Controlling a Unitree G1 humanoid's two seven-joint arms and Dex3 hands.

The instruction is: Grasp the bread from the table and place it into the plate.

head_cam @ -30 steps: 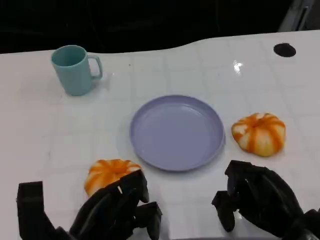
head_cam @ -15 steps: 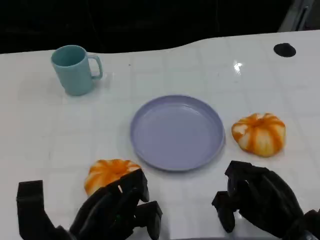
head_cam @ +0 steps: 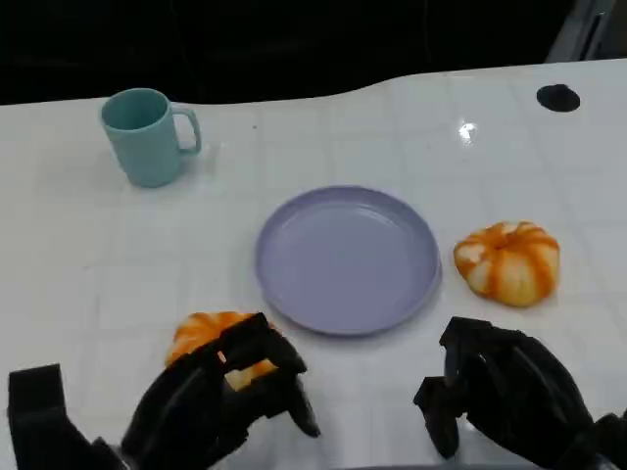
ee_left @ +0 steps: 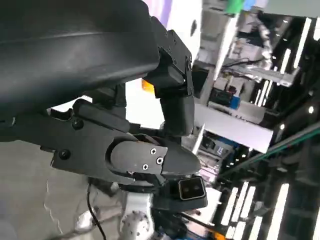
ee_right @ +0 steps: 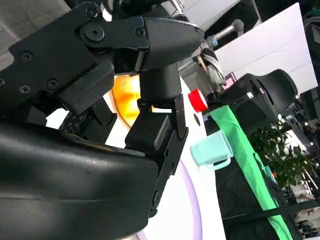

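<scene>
Two orange-and-white striped breads lie on the white table. One bread (head_cam: 203,335) sits left of and nearer than the purple plate (head_cam: 348,259), which holds nothing. My left hand (head_cam: 211,406) reaches over that bread's near side, fingers spread across it and thumb apart at the left; a sliver of the bread (ee_left: 147,86) shows past the fingers in the left wrist view. The other bread (head_cam: 507,261) lies right of the plate. My right hand (head_cam: 505,392) rests near the table's front edge, short of that bread, fingers curled in and holding nothing. The right wrist view shows bread (ee_right: 125,95) behind its fingers (ee_right: 160,95).
A teal mug (head_cam: 147,135) stands at the back left, also seen as the mug (ee_right: 212,148) in the right wrist view. A black round hole (head_cam: 557,97) marks the table's far right. The table's dark far edge runs along the back.
My left hand has barely moved, but its fingers have stretched out over the left bread, covering more of it. The bread, plate and right hand have stayed put.
</scene>
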